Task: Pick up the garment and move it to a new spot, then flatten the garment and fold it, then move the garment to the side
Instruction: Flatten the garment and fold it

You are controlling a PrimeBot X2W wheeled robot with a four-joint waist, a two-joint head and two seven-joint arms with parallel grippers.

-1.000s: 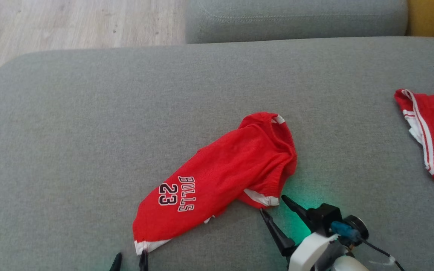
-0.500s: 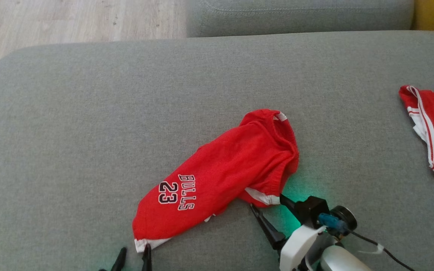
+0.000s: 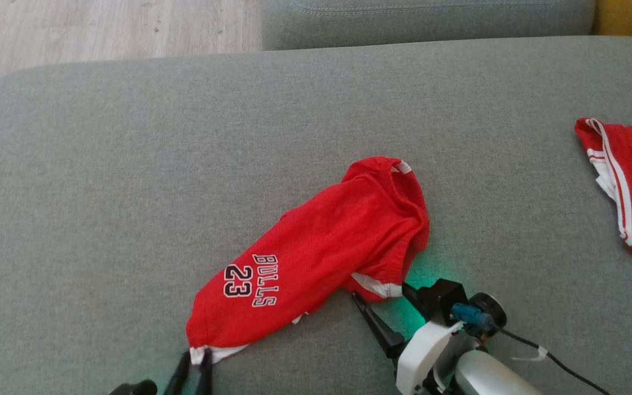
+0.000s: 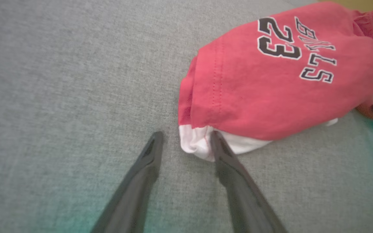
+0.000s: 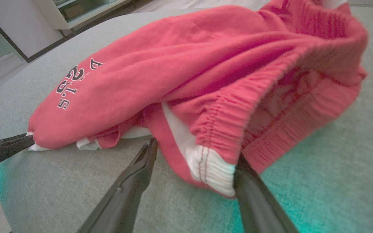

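Note:
The garment (image 3: 316,255) is a crumpled pair of red shorts printed "BULLS 23" in black and white, lying on the grey sofa seat (image 3: 129,164). My left gripper (image 3: 195,359) is open at its lower-left end. In the left wrist view the left gripper (image 4: 185,137) has the white hem corner (image 4: 194,144) between its fingers. My right gripper (image 3: 379,292) is open at the garment's lower-right corner. In the right wrist view the right gripper (image 5: 195,153) straddles the white ribbed band (image 5: 210,171) by the elastic waistband (image 5: 238,106).
A second red garment with white stripes (image 3: 628,175) lies at the seat's right edge. The sofa's back cushion (image 3: 425,19) runs along the far side. Wooden floor (image 3: 102,27) shows beyond the seat's far-left rounded corner.
Both grippers have moved forward to the garment: the left onto the white hem corner, its fingers slightly narrower, and the right around the white-banded corner. The head view has shifted a little.

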